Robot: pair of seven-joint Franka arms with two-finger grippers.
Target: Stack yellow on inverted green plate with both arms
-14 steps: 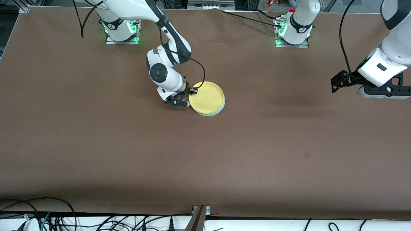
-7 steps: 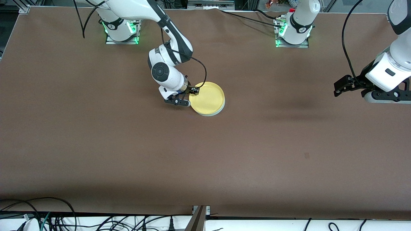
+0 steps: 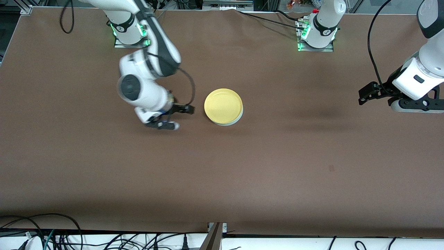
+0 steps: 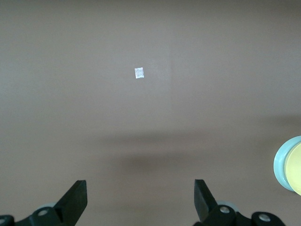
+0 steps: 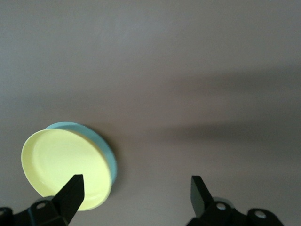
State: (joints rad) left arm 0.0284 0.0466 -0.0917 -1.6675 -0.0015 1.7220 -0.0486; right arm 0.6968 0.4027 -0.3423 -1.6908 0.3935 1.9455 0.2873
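The yellow plate lies rim-up on top of the inverted pale green plate, whose edge shows under it near mid-table. Both show in the right wrist view, the yellow plate and the green rim. My right gripper is open and empty, beside the stack toward the right arm's end, clear of it. My left gripper is open and empty over the table at the left arm's end; its wrist view catches the stack's edge.
A small pale square mark is on the brown table. Arm bases stand along the edge farthest from the front camera. Cables run under the nearest edge.
My right gripper has let go of the yellow plate's rim and drawn back toward the right arm's end. The stack stays put. The left arm has barely shifted.
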